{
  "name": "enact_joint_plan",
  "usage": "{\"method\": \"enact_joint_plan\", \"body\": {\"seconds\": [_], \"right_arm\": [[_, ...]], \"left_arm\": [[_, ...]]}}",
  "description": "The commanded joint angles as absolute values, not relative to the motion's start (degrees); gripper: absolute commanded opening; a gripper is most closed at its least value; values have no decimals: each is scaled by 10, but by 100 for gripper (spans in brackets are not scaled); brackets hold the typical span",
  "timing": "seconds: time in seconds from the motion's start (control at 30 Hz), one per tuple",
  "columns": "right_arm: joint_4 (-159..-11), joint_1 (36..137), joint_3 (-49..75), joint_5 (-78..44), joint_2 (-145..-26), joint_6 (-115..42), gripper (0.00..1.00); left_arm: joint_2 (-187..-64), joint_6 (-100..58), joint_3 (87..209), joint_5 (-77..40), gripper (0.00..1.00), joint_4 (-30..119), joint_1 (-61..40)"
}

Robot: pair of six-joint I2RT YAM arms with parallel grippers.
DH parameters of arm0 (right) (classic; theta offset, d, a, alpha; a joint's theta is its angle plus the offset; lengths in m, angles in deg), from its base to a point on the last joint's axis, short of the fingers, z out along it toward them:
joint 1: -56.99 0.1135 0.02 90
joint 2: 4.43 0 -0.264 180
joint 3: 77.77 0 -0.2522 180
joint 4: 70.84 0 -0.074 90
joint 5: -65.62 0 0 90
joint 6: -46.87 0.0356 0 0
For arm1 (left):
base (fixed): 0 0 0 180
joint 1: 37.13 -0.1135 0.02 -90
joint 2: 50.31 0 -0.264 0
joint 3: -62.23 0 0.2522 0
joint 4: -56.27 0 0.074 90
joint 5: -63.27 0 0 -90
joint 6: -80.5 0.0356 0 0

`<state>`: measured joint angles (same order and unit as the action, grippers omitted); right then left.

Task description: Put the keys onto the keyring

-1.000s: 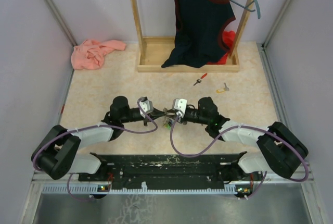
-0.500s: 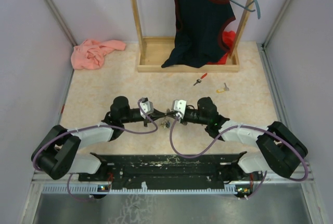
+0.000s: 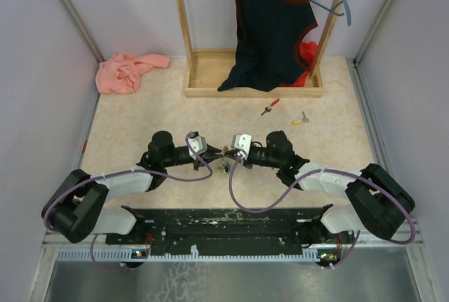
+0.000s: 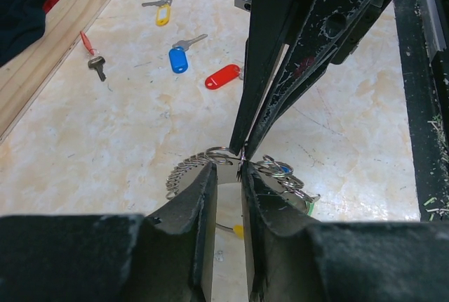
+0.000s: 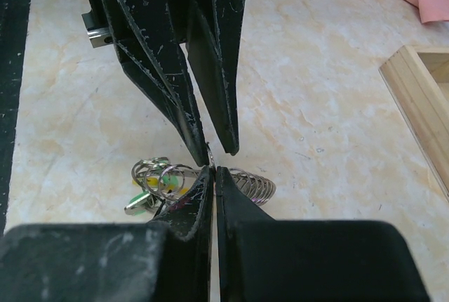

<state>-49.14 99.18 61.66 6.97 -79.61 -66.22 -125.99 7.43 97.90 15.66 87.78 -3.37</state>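
The keyring (image 3: 224, 168) hangs in the air between the two arms, a grey ridged coil (image 4: 184, 173) with small rings (image 4: 280, 171) and a green tag (image 5: 139, 201). My right gripper (image 5: 212, 171) is shut on a thin ring wire of it. Facing it tip to tip, my left gripper (image 4: 226, 170) has its jaws a little apart with nothing between them. The loose keys lie farther out: red head (image 4: 223, 76), blue head (image 4: 179, 58), yellow head (image 4: 163, 14). Another small key with a red stem (image 3: 270, 107) lies near the rack.
A wooden rack (image 3: 252, 91) with a dark garment (image 3: 270, 28) on a hanger stands at the back. A pink cloth (image 3: 126, 71) lies at the back left. The rack's wooden base (image 5: 421, 105) runs along the right wrist view's right edge.
My left gripper has gone from shut to a little open. My right gripper has shut on the ring. Both arms have stayed in place.
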Motion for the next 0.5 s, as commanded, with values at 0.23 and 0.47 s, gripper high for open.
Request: {"method": "enact_joint_plan", "body": {"seconds": [0.23,0.47], "right_arm": [[-459,990,588,85,-802,-650,0],[-454,990,589,87,-802,-645,0]], "left_arm": [[-1263,81,974,151,25,899,-30],[-1279,81,978,157,22,899,-30]]}}
